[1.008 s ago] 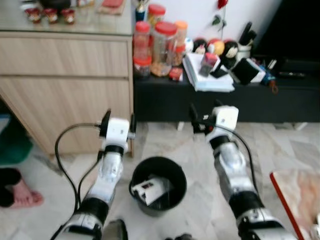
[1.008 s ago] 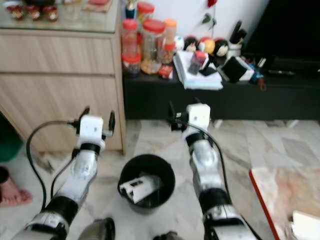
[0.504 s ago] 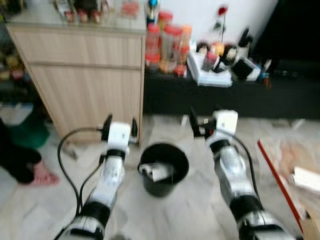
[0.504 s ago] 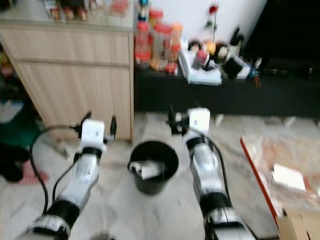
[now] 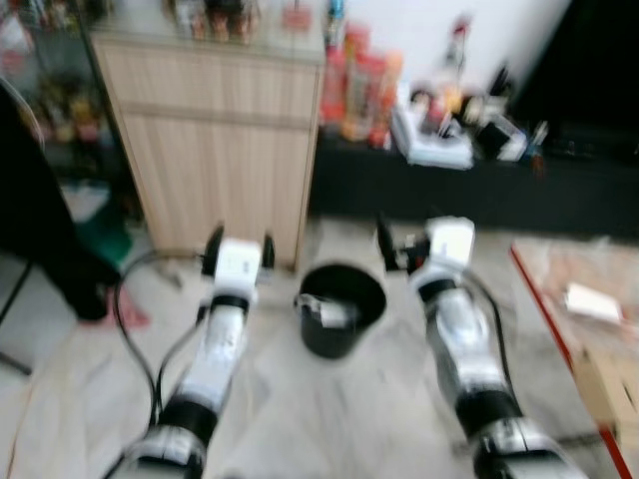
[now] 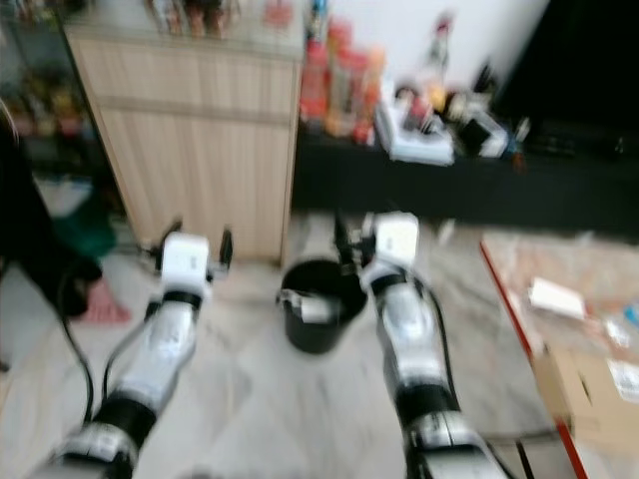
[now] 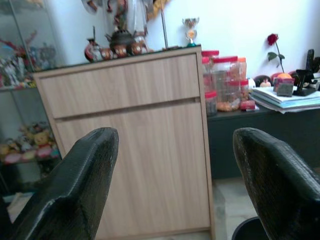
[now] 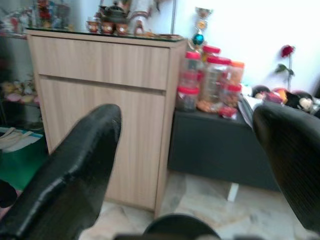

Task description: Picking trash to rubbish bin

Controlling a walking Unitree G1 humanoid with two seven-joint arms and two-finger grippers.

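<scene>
You have both claws raised ahead of you and both empty: the left claw (image 7: 172, 185) has its 2 fingers spread wide, and the right claw (image 8: 187, 175) is spread just as wide. The black rubbish bin (image 5: 341, 307) stands on the marble floor (image 5: 80, 399) between the 2 claws and slightly ahead, with white trash (image 5: 329, 311) already lying inside it.

The head views are blurred, so you are likely on the move. The risk is clipping the bin with a forearm or a foot and tipping the trash back out. The wooden cabinet (image 7: 135, 145) beyond the left claw is another thing to bump. A person's foot (image 6: 100, 299) rests out past the left claw; give it room.
</scene>
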